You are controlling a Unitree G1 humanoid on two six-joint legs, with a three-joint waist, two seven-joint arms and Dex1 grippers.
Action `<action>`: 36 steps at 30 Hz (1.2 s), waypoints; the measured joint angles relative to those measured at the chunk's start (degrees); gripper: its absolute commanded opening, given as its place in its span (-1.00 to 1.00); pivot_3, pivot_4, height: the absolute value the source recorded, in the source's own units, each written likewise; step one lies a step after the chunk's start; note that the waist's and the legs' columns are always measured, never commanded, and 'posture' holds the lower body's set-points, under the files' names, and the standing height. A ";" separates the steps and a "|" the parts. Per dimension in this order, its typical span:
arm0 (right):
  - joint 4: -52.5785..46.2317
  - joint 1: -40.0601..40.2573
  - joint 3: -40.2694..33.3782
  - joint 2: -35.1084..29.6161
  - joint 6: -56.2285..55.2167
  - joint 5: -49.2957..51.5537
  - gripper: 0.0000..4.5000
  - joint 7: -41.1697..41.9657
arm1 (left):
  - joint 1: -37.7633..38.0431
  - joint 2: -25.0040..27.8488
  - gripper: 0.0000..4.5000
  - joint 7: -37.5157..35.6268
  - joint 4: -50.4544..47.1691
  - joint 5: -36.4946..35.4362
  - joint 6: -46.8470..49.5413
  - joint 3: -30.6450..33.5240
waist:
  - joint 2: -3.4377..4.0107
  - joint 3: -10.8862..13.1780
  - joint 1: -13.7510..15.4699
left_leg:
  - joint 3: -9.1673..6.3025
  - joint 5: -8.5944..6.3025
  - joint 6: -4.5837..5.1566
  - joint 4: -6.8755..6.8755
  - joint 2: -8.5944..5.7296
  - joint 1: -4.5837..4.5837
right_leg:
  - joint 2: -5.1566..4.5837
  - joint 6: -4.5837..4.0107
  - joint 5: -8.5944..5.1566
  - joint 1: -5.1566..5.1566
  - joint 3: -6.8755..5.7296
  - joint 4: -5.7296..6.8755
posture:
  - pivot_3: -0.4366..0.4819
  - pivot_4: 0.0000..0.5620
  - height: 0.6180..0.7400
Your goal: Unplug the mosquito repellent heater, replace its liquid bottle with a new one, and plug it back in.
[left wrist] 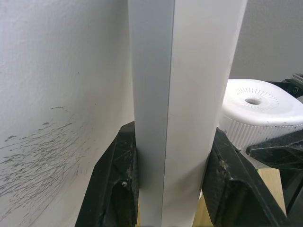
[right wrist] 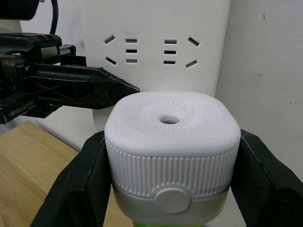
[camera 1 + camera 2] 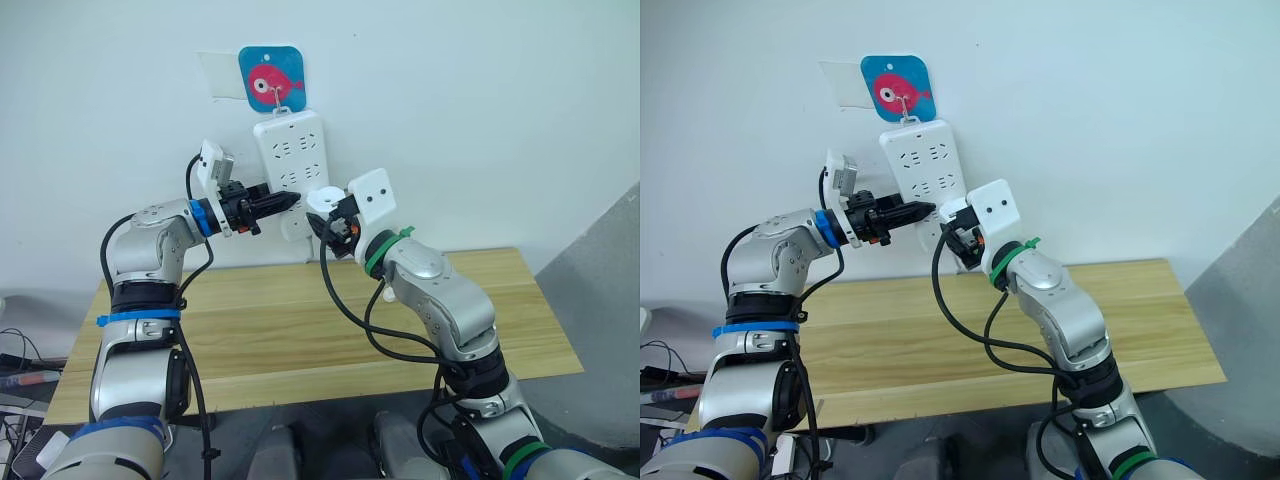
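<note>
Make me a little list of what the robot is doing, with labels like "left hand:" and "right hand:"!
left gripper: shut on the edge of the power strip, holding it from the side
right gripper: shut on the mosquito repellent heater, one finger on each side
heater: white, round vent hole facing the right wrist camera, right at the strip's lower part; plugged in or not, cannot tell
power strip: long, white, hanging on the wall under a blue fish picture
table: wooden, below both arms
</note>
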 measured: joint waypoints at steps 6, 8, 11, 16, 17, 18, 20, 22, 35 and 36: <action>-2.67 0.65 0.63 -2.22 3.16 0.93 0.97 3.35 | -0.41 -1.10 -0.41 -1.61 0.48 -1.85 -1.00 -0.39 | -0.01 0.01 0.36 | -0.01 -0.01 -0.01 -0.03 -0.01 -0.22 | -0.03 0.01 -0.01 -0.13 -0.05 -0.15 | -0.30 -0.47 1.00; -4.65 1.12 0.34 -3.67 4.68 1.43 0.97 4.21 | -0.42 -1.06 -0.41 -2.07 0.60 -2.13 -1.59 -0.63 | -0.01 0.01 0.40 | 0.01 -0.01 -0.01 -0.08 -0.02 -0.27 | -0.06 0.01 -0.01 -0.15 -0.05 -0.31 | -0.30 -0.47 1.00; -7.46 1.74 -0.63 -5.29 7.02 2.82 0.97 5.11 | -0.42 -1.01 -0.41 -2.53 0.75 -2.36 -1.95 -0.90 | -0.01 0.01 0.41 | 0.00 -0.01 -0.01 -0.21 0.00 -0.31 | -0.06 0.01 -0.01 -0.14 -0.07 -0.53 | -0.32 -0.47 1.00; -12.33 2.34 -3.38 -9.55 11.90 6.47 0.97 8.05 | -0.75 -0.97 -0.41 -2.74 1.22 -2.49 -2.71 -1.51 | -0.01 0.01 0.50 | 0.00 -0.01 -0.01 -0.51 0.00 -0.39 | -0.11 0.00 -0.01 -0.13 -0.11 -0.96 | -0.34 -0.46 1.00; -13.45 2.55 -3.95 -10.99 12.68 7.47 0.97 8.82 | -0.95 -0.95 -0.41 -2.75 1.62 -2.49 -3.05 -1.56 | -0.01 0.01 0.53 | 0.00 -0.01 -0.01 -0.57 -0.01 -0.39 | -0.14 0.00 -0.01 -0.13 -0.10 -0.99 | -0.34 -0.46 1.00; -14.14 2.77 -4.37 -11.96 13.15 7.93 0.97 9.59 | -1.07 -0.91 -0.41 -2.90 1.90 -2.49 -3.24 -1.65 | -0.02 0.01 0.54 | 0.00 -0.01 -0.01 -0.61 -0.02 -0.39 | -0.14 0.01 -0.01 -0.13 -0.10 -1.03 | -0.34 -0.46 1.00; -15.47 3.49 -5.35 -14.95 14.19 9.76 0.97 11.40 | -1.47 -0.83 -0.41 -3.11 2.35 -2.49 -3.44 -2.02 | -0.02 0.01 0.72 | 0.00 -0.01 -0.01 -0.65 -0.03 -0.39 | -0.14 0.01 -0.01 -0.13 -0.11 -1.08 | -0.35 -0.46 1.00; -16.06 4.56 -7.43 -17.92 14.92 11.45 0.97 13.36 | -1.94 -0.43 -0.41 -3.43 3.18 -2.47 -3.85 -2.47 | -0.02 0.01 0.81 | 0.01 -0.01 -0.01 -0.66 -0.07 -0.39 | -0.13 0.01 -0.01 -0.12 -0.11 -1.10 | -0.35 -0.46 1.00; -15.32 5.00 -10.58 -18.93 12.61 18.75 -0.75 17.91 | -0.49 6.69 1.00 -7.50 5.34 -0.19 -6.12 -4.95 | -0.03 0.02 0.08 | 0.02 -0.01 0.00 -0.68 0.01 -0.35 | -0.03 0.00 -0.02 -0.19 -0.04 -0.97 | -0.28 -0.44 1.00; -15.22 4.94 -10.22 -18.62 12.31 18.77 -0.93 17.89 | 0.37 7.78 1.00 -7.75 4.57 -0.19 -5.98 -4.93 | -0.03 0.02 0.11 | 0.02 -0.01 -0.01 -0.69 0.01 -0.35 | -0.03 -0.01 -0.02 -0.20 -0.04 -0.96 | -0.28 -0.44 1.00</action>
